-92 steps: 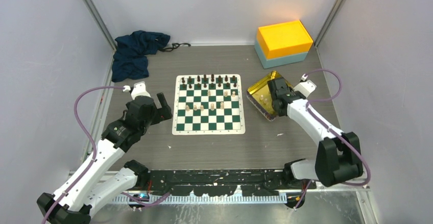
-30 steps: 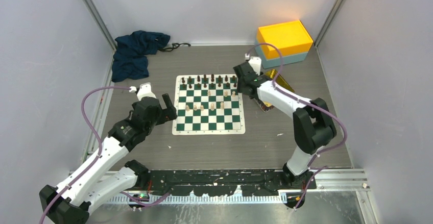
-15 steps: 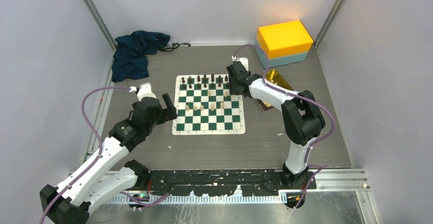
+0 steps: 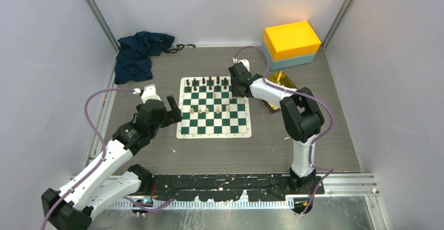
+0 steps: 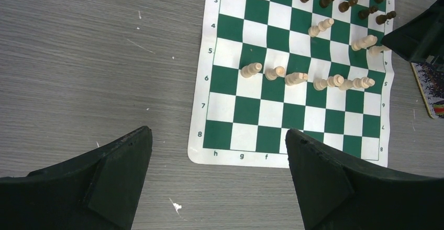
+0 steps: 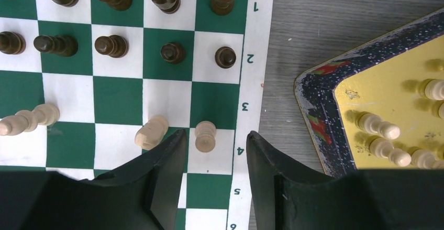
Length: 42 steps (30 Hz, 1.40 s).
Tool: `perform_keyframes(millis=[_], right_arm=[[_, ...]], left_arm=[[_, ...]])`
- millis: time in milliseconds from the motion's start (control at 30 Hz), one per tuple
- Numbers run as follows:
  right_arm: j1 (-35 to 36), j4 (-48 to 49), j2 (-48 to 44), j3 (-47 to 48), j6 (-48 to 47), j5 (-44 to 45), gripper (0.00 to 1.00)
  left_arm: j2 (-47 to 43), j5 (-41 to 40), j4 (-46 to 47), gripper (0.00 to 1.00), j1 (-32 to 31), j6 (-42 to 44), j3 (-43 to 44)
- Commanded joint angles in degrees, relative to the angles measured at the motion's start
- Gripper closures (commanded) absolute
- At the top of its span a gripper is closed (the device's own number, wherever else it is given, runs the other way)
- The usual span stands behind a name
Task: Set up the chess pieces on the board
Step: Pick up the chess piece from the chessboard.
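Note:
The green and white board [image 4: 213, 130] lies mid-table. Several cream chess pieces [image 4: 209, 108] stand scattered on its middle rows, with black pieces [image 4: 212, 82] along the far rows. My right gripper [image 4: 236, 86] hangs over the board's far right corner. In the right wrist view it [image 6: 215, 133] is open and empty. A cream piece [image 6: 205, 135] stands on the board [image 6: 120, 99] just off its fingertips, and a cream knight [image 6: 152, 132] stands beside the left finger. My left gripper [image 4: 173, 112] is open and empty at the board's left edge [image 5: 217, 131].
A gold tray [image 6: 319, 115] holding more cream pieces [image 6: 387, 128] sits right of the board, partly hidden by my right arm in the top view [image 4: 280, 79]. A yellow box on a teal box [image 4: 291, 40] stands at the back right. A dark blue cloth [image 4: 139, 54] lies at the back left.
My right arm has swung left from the gold tray to the board's far right corner. My left arm has barely moved.

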Motion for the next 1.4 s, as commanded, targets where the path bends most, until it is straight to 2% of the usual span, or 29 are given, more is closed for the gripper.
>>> perform_keyframes(millis=[0,533,800,867,1100,1367], right_arm=[[0.2,2.2,0.5,3.4,-0.7,-0.3,0.5],[-0.5,2.4,2.5,3.3,0.0,-1.5,0.59],[-0.5,2.2,2.5,3.5,0.1,-1.5,0.78],[-0.5,2.0,2.1,3.4,0.1,-1.3,0.86],[-0.1,0.6,-2.6,2.2,0.2,-0.1,0.98],[3.5,-3.0,-12.8,-3.5,1.9,4.3,0.99]], left_arm=[[-0.3,-1.4,3.3,0.01,-0.3,0.1,0.5],[-0.1,-1.4,3.8,0.01,-0.3,-0.1,0.3],[0.0,-1.4,3.8,0.01,-0.3,-0.2,0.1],[0.1,-1.3,3.9,0.01,-0.3,-0.2,0.0],[-0.5,-1.4,3.9,0.02,-0.3,-0.5,-0.2],[-0.8,-2.1,3.2,0.01,-0.3,-0.8,-0.4]])
